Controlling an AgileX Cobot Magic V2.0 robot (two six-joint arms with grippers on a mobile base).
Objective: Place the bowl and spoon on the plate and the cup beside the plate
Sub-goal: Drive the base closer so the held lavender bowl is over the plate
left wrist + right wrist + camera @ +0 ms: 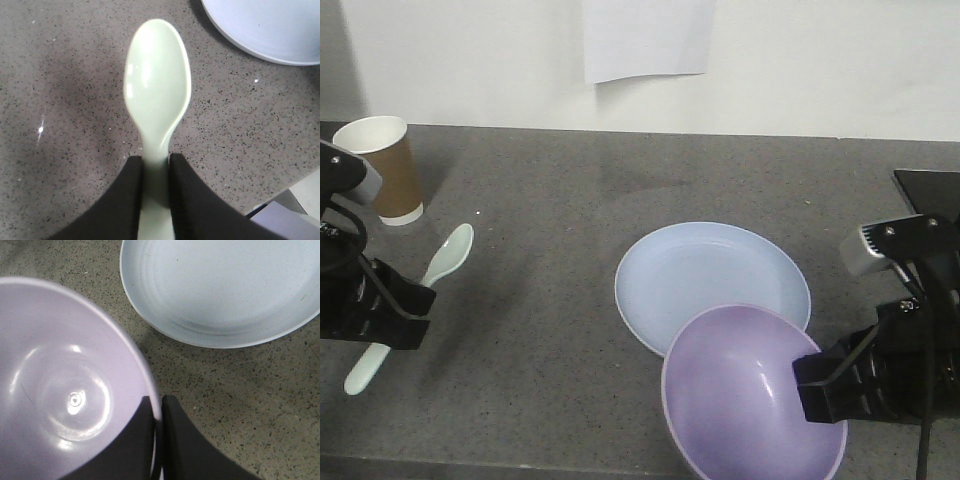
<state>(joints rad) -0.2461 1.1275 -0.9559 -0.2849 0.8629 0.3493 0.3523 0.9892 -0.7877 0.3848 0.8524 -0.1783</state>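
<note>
Lower right of the front view, my right gripper [817, 385] is clamped on the rim of the tilted bowl [740, 395]. At lower left, my left gripper [405, 318] pinches the spoon [450, 255] by its handle. The plate [705, 270] lies mid-frame on the counter [550, 300]; the cup [386, 170] stands upright at upper left.

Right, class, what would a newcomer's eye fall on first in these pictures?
The lavender bowl at front right, tilted, its rim pinched by the right end effector, overlapping the pale blue plate. At left, the left end effector grips the mint spoon by its handle; a brown cup stands behind.
</note>
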